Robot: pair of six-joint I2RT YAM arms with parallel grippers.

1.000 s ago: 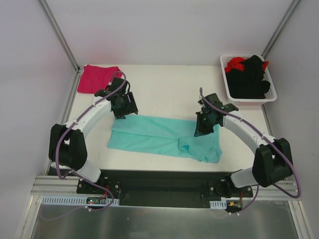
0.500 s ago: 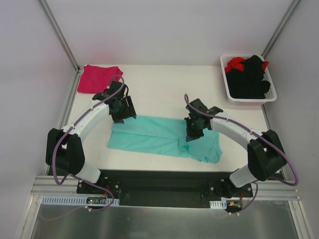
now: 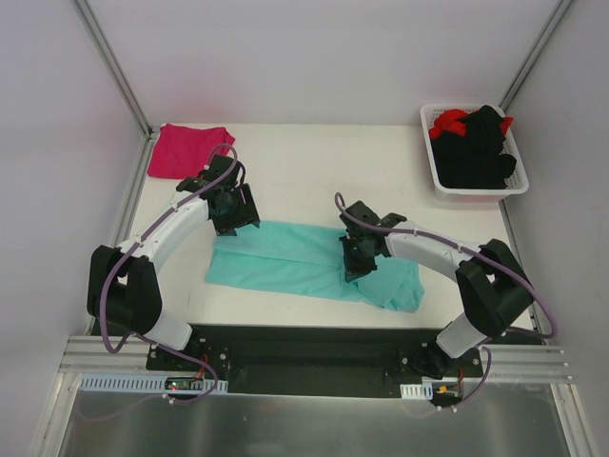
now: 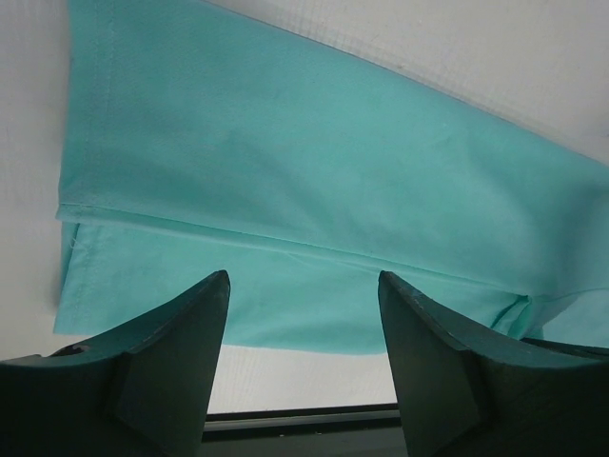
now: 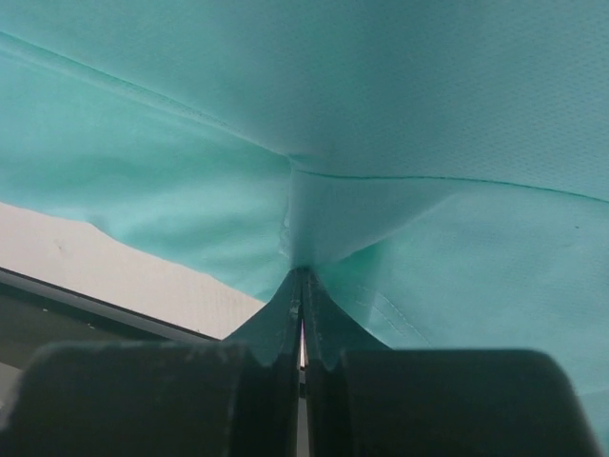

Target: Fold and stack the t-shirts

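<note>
A teal t-shirt (image 3: 285, 259) lies folded lengthwise across the middle of the table. My right gripper (image 3: 354, 259) is shut and empty, its tips at the cloth (image 5: 314, 228) near the shirt's right part, and the fabric lies below the closed jaws. My left gripper (image 3: 233, 211) hovers open over the shirt's far left corner, with the teal cloth (image 4: 285, 162) below its fingers (image 4: 190, 324) and nothing between them. A magenta-pink t-shirt (image 3: 188, 149) lies folded at the far left corner of the table.
A white basket (image 3: 514, 181) at the far right holds black and red garments (image 3: 473, 143). Grey walls with metal posts (image 3: 114, 67) close in the table on three sides. The black rail of the arm bases (image 3: 304, 357) runs along the near edge.
My right gripper has moved left across the teal shirt, leaving the cloth where it lay. The left gripper barely moved and stays open.
</note>
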